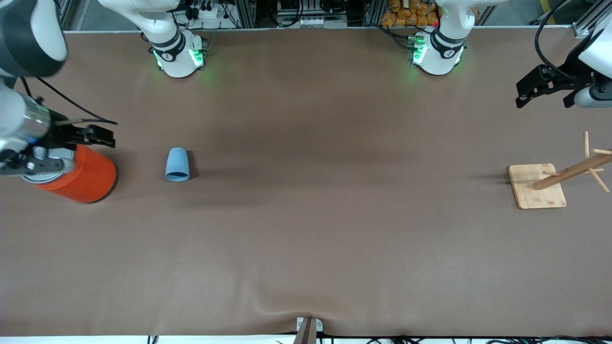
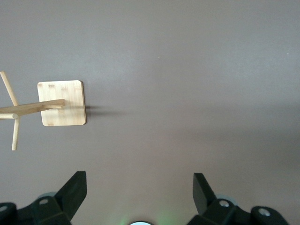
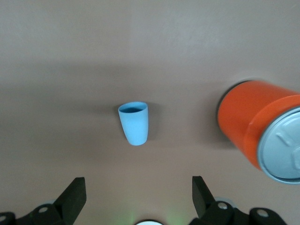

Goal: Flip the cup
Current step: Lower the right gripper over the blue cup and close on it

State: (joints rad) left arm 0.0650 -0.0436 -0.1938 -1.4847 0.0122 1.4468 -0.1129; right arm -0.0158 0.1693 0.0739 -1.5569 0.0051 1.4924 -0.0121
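The small light-blue tapered cup point(image 1: 178, 164) point(image 3: 134, 123) lies on its side on the brown cloth-covered surface point(image 1: 315, 229), toward the right arm's end and well away from the edge nearest the front camera. Its open rim points toward that camera, its narrower base toward the robots' bases. Nothing touches it.

Near it, closer still to the right arm's end edge, stands a large orange can with a grey metal lid point(image 1: 79, 174) point(image 3: 265, 136), upright on the surface and apart from the cup.

The right gripper point(image 1: 98, 135) point(image 3: 139, 199) hangs in the air over the orange can, at the right arm's end edge. In the right wrist view its jaws stand wide apart and hold nothing, with the cup showing on the surface between and past the two black fingers point(image 3: 75, 194).

The left gripper point(image 1: 538, 88) point(image 2: 140, 199) hovers over the surface close to the left arm's end edge, toward the corner by the bases, where that arm waits. Its jaws are likewise spread apart and empty. Under and near it, at the same end, a pale wooden rack with a square base and pegged post point(image 1: 538, 186) point(image 2: 62, 103) stands on the surface.
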